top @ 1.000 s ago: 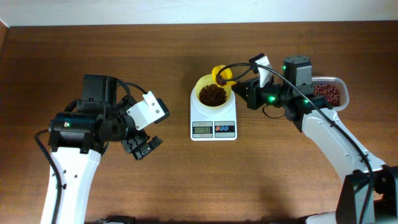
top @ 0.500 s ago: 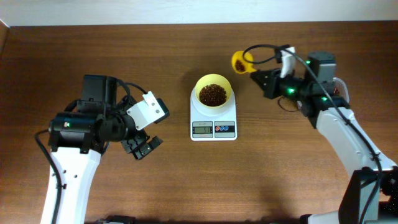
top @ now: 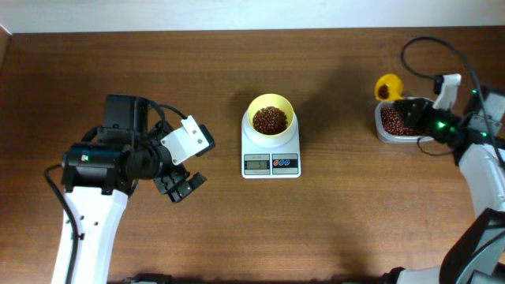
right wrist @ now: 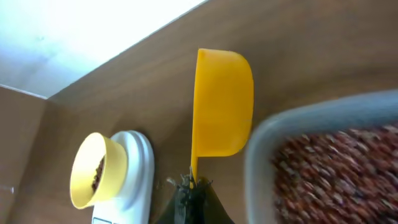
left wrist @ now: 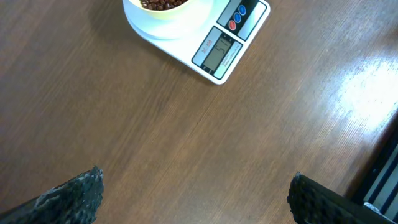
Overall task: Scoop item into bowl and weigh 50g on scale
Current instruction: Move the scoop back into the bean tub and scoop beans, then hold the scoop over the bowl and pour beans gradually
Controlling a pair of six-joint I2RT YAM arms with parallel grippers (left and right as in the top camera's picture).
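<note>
The pale yellow bowl (top: 271,99) stands on the white scale (top: 271,155) at mid table, holding a heap of red-brown beans (top: 270,120). My right gripper (top: 412,107) is shut on the handle of a small yellow scoop (top: 387,86). The scoop hangs at the left end of the clear container (top: 381,126), with a few beans in its cup. In the right wrist view the scoop (right wrist: 224,102) sits beside the container rim (right wrist: 261,143), with the right gripper (right wrist: 193,186) below. My left gripper (top: 180,186) rests open left of the scale, over bare wood (left wrist: 196,199).
The clear container holds more beans (right wrist: 336,168) at the table's right side. The scale's display and red and blue buttons (left wrist: 217,53) face the front edge. A pale wall runs behind the table's far edge (right wrist: 74,37).
My right arm has carried the scoop from over the bowl rightward to the container. The left arm has not moved.
</note>
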